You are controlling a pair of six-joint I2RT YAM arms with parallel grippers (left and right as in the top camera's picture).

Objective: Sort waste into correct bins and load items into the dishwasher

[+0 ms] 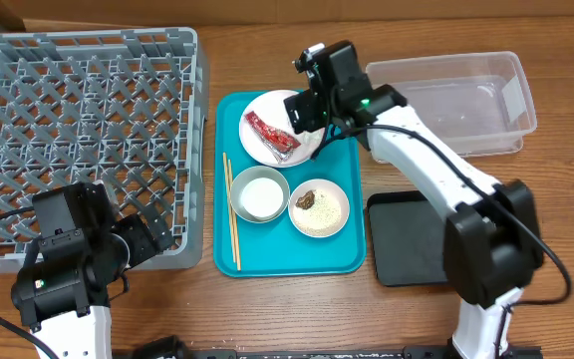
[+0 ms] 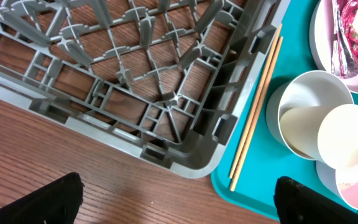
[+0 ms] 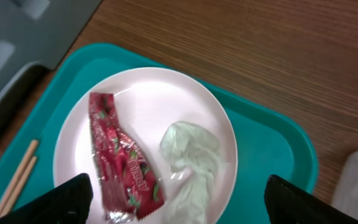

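The right tool (image 3: 178, 186) frames the bottom of its wrist view with two matte black fingertips (image 3: 61, 202) spread wide and nothing between them. Beneath it sits a smooth, round white plate (image 3: 142, 99). On the plate lies a red crinkled snack wrapper (image 3: 120, 155) of glossy foil; its pale print is too blurred to read. Just to the wrapper's right is a crumpled white tissue (image 3: 188, 149), soft and folded on itself. The plate rests on a flat teal tray (image 3: 272, 143) with rounded corners and a raised lip. Thin wooden chopsticks (image 3: 14, 180) show at the lower left of that view.

The left tool (image 2: 178, 183) is also spread wide and empty, its dark fingers in the two bottom corners of its view. It hangs over the wood-grain counter (image 2: 55, 143), near the rounded corner of the grey plastic dish rack (image 2: 135, 81). The rack's lattice floor of crossed ribs lets the wood show through. To the right of the rack, the chopsticks lie side by side along the tray's left edge. Further right stand a white bowl (image 2: 300, 106) and a pink-sided dish (image 2: 350, 155).

From overhead, that dish holds loose white rice (image 1: 325, 212) and a small brown food scrap (image 1: 306, 198). A clear plastic tub (image 1: 456, 100) with rounded corners sits at the upper right. A shallow black tray (image 1: 407, 239) lies at the lower right, beside the teal tray.
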